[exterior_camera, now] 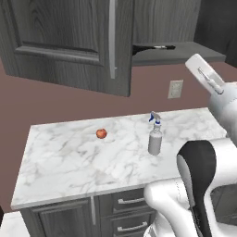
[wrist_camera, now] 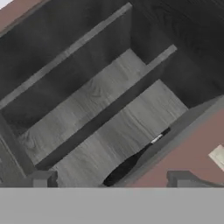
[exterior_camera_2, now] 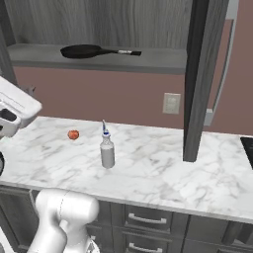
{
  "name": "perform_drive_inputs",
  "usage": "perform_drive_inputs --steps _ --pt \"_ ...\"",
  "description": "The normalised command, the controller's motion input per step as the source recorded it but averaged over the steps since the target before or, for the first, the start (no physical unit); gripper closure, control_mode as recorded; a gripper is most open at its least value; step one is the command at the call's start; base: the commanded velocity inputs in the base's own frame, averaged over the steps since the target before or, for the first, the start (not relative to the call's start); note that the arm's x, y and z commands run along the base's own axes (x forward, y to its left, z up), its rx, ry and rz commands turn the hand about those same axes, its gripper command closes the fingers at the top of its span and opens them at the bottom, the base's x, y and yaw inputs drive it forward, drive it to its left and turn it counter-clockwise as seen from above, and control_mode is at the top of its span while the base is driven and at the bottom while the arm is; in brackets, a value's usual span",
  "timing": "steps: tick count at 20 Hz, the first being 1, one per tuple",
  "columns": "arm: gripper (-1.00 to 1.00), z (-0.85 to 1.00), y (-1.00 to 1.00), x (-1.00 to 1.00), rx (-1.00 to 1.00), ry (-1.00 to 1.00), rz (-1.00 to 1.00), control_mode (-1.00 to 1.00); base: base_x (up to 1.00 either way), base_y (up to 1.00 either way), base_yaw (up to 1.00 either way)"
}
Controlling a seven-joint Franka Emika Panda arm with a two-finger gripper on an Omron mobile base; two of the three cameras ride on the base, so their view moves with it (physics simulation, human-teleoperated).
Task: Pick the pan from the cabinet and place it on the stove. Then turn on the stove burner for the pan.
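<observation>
Pan point(exterior_camera_2: 83, 51) on cabinet point(exterior_camera_2: 163, 60) shelf

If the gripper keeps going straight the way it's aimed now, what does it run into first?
Probably the inside of the open cabinet: the open gripper points at its shelves and back panel. The pan lies low in that view, slightly off the line, so it may pass it. Depth is hard to judge.

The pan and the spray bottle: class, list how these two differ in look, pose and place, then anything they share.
1. The pan is black and shallow; the bottle is pale grey with a blue-and-white nozzle.
2. The pan lies flat, handle pointing sideways; the bottle stands upright.
3. The pan sits on the open cabinet's lower shelf; the bottle stands on the marble counter below.
Shared: neither is held or touched.
</observation>
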Motion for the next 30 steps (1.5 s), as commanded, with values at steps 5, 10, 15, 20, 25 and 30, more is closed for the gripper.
perform_drive_inputs --steps 5,10,15,20,25,30 --pt "-1.00 -0.21 -0.10 0.57 0.37 0.33 0.36 -1.00 0.00 0.00 0.00" --pt "-1.00 -0.18 0.00 0.83 0.34 0.35 0.44 -1.00 0.00 0.00 0.00" --pt "-1.00 -0.29 0.00 0.41 0.21 0.23 0.36 -1.00 0.00 0.00 0.00" --pt "-1.00 -0.37 0.05 0.43 0.15 0.14 0.31 -1.00 0.00 0.00 0.00" --pt "-1.00 -0.29 0.36 0.54 0.14 0.09 0.27 -1.00 0.00 0.00 0.00" --pt "-1.00 -0.13 0.56 0.52 0.09 0.02 0.29 -1.00 0.00 0.00 0.00"
